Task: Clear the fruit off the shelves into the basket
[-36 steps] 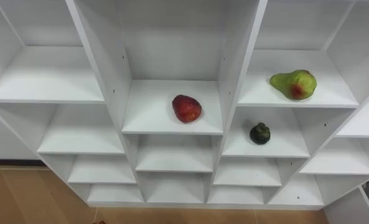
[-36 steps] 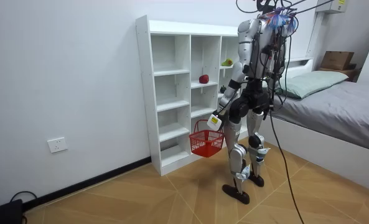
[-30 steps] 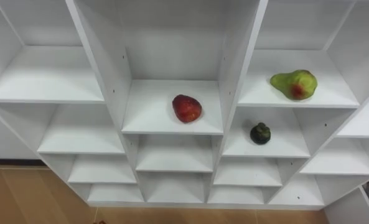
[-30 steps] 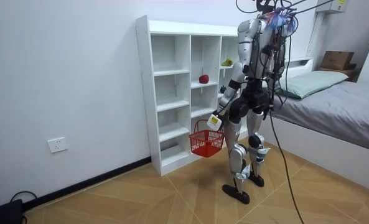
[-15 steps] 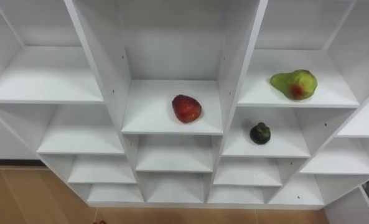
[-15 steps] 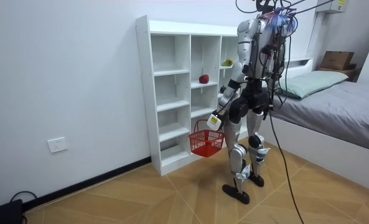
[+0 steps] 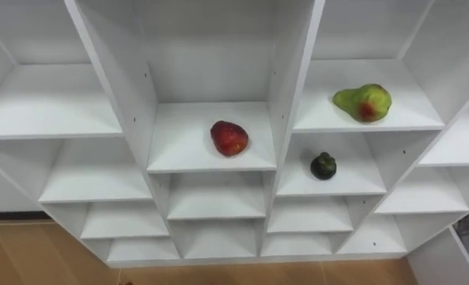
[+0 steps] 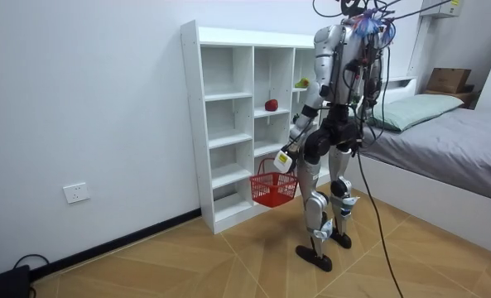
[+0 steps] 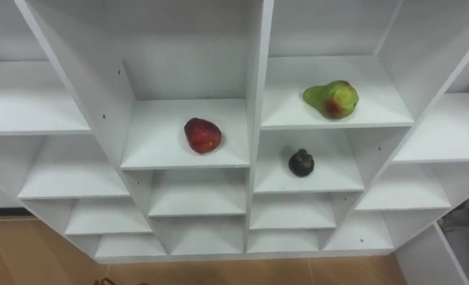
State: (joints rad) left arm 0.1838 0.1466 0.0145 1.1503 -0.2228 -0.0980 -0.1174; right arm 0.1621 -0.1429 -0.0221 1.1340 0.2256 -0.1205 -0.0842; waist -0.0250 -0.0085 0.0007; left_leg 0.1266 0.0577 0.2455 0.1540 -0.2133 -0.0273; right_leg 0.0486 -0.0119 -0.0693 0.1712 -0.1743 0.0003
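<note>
While the robot stands close before the white closet, three fruits lie on its shelves. A red fruit sits near the middle of a shelf in the centre column. One column to the right and a little higher, a green pear with a red blush lies on its side, narrow end to the left. In the compartment straight below it rests a small dark green fruit; what kind it is cannot be made out. All three are well apart, each alone in its compartment. The closet's top and its far-right compartments are cut off by the edges of the eye views, and the lowest shelves run down to a strip of wooden floor.

In the room view the robot is upright, its body covering the closet's right-hand part and its arm partly hiding the pear. The left hand hangs low in front of its hip, closed round the handle of a red basket. The basket dangles clear of the floor before the lower shelves, and whether anything lies in it cannot be told. A sliver of red at the bottom edge of the eye views is cut off too short to read. Behind the robot stands a bed with a pillow, and a cardboard box beyond it.
</note>
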